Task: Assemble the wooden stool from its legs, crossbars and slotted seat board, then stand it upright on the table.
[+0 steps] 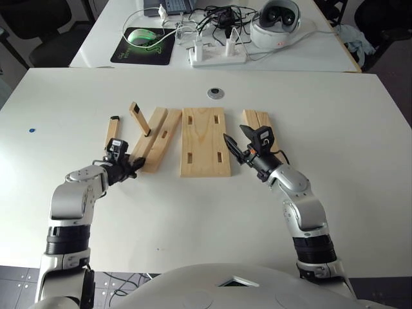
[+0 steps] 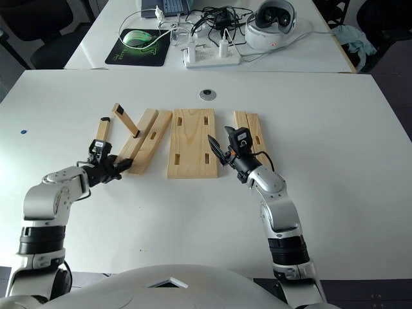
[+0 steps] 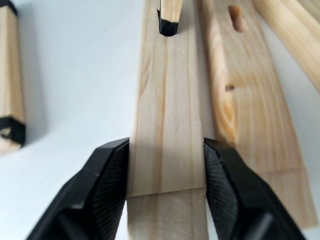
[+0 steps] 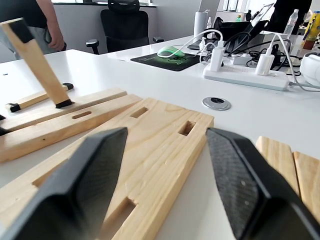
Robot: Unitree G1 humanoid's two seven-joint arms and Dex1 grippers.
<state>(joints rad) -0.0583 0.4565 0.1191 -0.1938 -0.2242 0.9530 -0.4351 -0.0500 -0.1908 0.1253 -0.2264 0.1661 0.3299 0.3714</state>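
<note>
Left gripper (image 3: 167, 172) pinching a leg, right gripper (image 1: 237, 143) hanging open

Left one is clamping the near end of the leg board (image 1: 149, 138) left of centre, probably steadying it under the crossbar (image 1: 139, 118) leaning in it. The right is hovering spread beside the mid-frame slotted seat board (image 1: 205, 138), looking ready to grab. Not spotting any readable writing on the wood.

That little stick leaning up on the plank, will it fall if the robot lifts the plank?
The crossbar stands tilted with only its black foot on the leg plank, so a lift by the left gripper would likely topple it, unless it's pegged in. It looks like stiff wood, so it shouldn't bend.
</note>
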